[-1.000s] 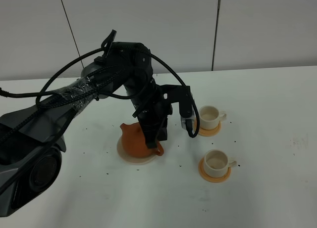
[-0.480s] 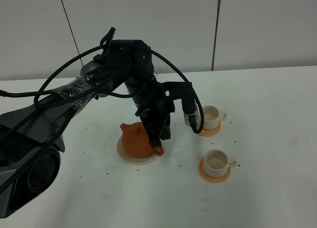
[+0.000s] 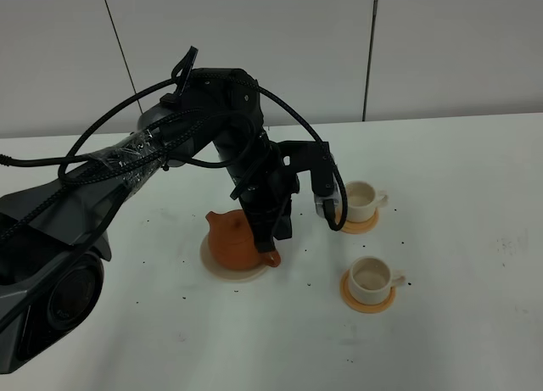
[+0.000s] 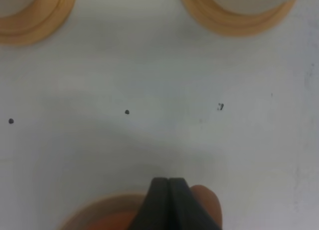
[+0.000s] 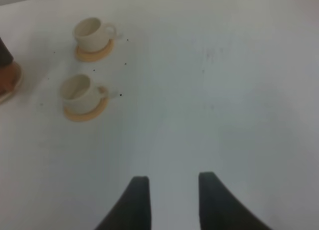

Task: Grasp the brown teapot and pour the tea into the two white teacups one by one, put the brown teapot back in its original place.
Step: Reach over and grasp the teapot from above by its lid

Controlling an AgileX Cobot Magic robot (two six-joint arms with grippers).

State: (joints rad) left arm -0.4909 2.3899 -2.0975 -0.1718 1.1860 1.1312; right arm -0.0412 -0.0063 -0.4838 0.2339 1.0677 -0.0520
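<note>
The teapot (image 3: 231, 242) sits upright on the round beige trivet (image 3: 222, 272), left of the middle of the table (image 3: 475, 170) in the high view. Its spout points away from the cups and its handle (image 3: 271, 259) faces them. Your left gripper (image 3: 268, 247) comes down from above at that handle. In the left wrist view its two black fingers (image 4: 160, 202) are pressed together with only a thin seam between them. Orange clay shows on both sides of them, but they are not clamped on the handle.

The two cups stand to the right of the pot, each on its own orange coaster. The far cup (image 3: 361, 201) is on the far coaster (image 3: 359, 226), and the near cup (image 3: 372, 276) is on the near coaster (image 3: 367, 300), both with handles turned to the right. The insides of both look pale from above. A cable loop from the left arm hangs just beside the far cup.

Small dark specks (image 4: 126, 112) are scattered on the white tabletop between the pot and the cups.

Your right gripper (image 5: 172, 192) shows only in its own wrist view. Its fingers are spread apart over bare table, holding nothing, well apart from the cups.
</note>
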